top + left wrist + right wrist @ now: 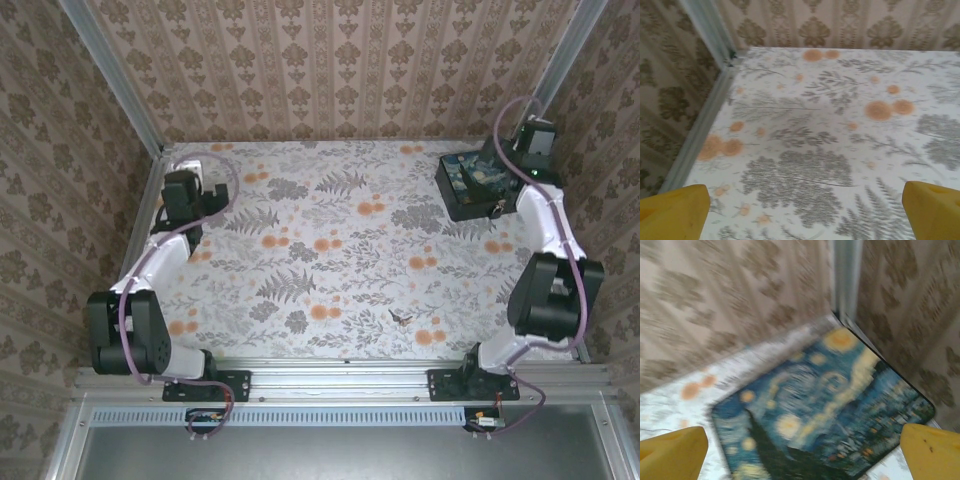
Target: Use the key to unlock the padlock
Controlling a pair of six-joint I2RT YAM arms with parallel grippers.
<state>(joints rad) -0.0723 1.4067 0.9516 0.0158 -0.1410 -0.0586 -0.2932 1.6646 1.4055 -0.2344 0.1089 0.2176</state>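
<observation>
The padlock (496, 208) is a tiny brass-ish speck on the near face of the black box (468, 182) w/ the swirly blue-yellow lid, in the far-right corner of the table (300, 175). It's too small to tell the shackle state. The key (400, 318) is a small dark sliver lying flat near the front edge, right of centre, well apart from the padlock, w/ nothing touching it.

Over the box lid hangs the right claw (802, 452), yellow fingers (932, 450) spread wide, nothing between them. Over the far-left corner the left claw (802, 210) is spread wide too, empty, w/ bare print below.

Judgement: task not begun; key pickup comes first.

Risks:
- The key is thin & flat, so fingers may skate over it or pinch it crooked, and then it won't line up w/ the keyhole.
- The dark key lies on busy print, so its spot is easy to misjudge.
- If the padlock hangs free, pushing the key in w/o the other claw steadying it prob. shoves it aside.
- The right wrist view is blurred, so it's poor for aiming.

Surface: flat, printed w/ grey ferns & orange blooms. Room: damask wallpaper (330, 60) on three sides, metal posts (110, 75) at the corners, alu rail (340, 372) along the near edge.
</observation>
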